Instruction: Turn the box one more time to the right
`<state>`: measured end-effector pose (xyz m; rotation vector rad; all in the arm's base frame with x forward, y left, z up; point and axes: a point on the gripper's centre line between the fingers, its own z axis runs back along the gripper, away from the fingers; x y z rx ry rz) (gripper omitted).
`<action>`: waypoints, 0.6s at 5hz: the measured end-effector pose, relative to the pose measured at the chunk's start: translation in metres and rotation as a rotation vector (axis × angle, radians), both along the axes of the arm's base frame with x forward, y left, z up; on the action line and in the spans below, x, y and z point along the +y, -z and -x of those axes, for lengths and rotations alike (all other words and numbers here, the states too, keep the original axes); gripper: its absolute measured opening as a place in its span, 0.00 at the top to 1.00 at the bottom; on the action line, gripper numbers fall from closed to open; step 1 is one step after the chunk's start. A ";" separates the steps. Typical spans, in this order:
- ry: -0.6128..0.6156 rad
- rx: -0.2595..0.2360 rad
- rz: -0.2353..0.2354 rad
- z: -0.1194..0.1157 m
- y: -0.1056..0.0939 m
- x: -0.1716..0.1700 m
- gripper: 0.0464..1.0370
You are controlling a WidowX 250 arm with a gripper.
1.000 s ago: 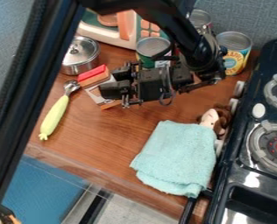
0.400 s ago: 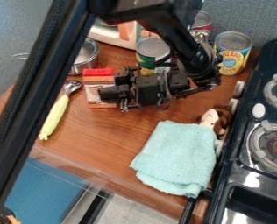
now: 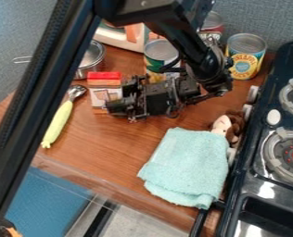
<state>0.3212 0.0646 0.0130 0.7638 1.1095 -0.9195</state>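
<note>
The gripper hangs low over the left middle of the table, with its fingertips pointing left at the box's right side. The small box, with a red top edge, a brown band and a pale front, lies on the wood just left of the gripper. Part of its lower right side is hidden behind the black fingers. Whether gripper and box touch, I cannot tell.
A silver pot and a yellow-green handled scoop are on the left. Cans stand behind the arm. A teal cloth, a doll and the stove are to the right.
The box has turned from a slant to nearly straight, its red edge now level at the back. My gripper has shifted slightly and rotated, its fingers now beside the box's right side.
</note>
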 end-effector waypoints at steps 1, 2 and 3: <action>0.002 -0.003 0.017 0.000 0.000 -0.002 0.04; 0.017 -0.017 0.039 0.000 -0.009 -0.012 0.03; 0.026 -0.049 0.079 -0.001 -0.019 -0.023 0.04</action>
